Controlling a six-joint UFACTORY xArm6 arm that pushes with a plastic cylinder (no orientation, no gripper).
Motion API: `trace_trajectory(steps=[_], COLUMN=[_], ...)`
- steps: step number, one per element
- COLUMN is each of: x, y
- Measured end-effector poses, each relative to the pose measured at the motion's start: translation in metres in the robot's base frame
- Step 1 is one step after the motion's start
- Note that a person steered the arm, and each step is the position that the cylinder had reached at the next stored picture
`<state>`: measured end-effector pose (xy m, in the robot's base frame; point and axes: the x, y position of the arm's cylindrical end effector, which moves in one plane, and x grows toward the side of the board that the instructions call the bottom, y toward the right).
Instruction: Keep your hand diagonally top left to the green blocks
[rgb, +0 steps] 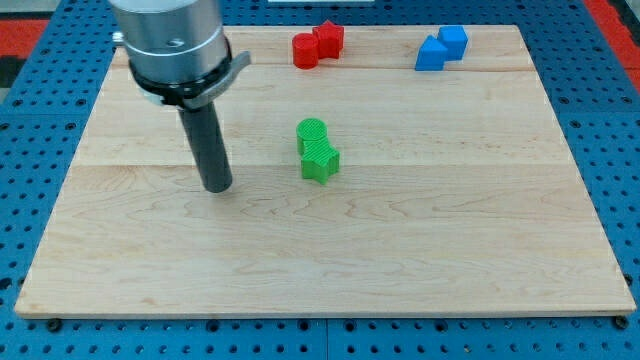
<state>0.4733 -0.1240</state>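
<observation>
Two green blocks touch near the board's middle: a round green cylinder (312, 133) and, just below it, a green star-shaped block (321, 162). My tip (218, 187) rests on the wooden board (400, 250), to the view's left of the green blocks and slightly lower than the star block. A gap of about a block's width or more separates the rod from them. The rod rises to the silver arm body (172, 40) at the view's top left.
Two red blocks (317, 45) touch each other at the view's top centre. Two blue blocks (441, 48) touch at the view's top right. The board lies on a blue perforated table (30, 150).
</observation>
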Motion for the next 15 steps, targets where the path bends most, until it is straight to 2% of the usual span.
trace_trajectory(steps=[1, 2, 3, 7, 11, 13, 14, 15], x=[0.009, 0.026, 0.027, 0.029, 0.027, 0.015, -0.027, -0.05], y=[-0.013, 0.01, 0.031, 0.031, 0.007, 0.0, -0.007, -0.028])
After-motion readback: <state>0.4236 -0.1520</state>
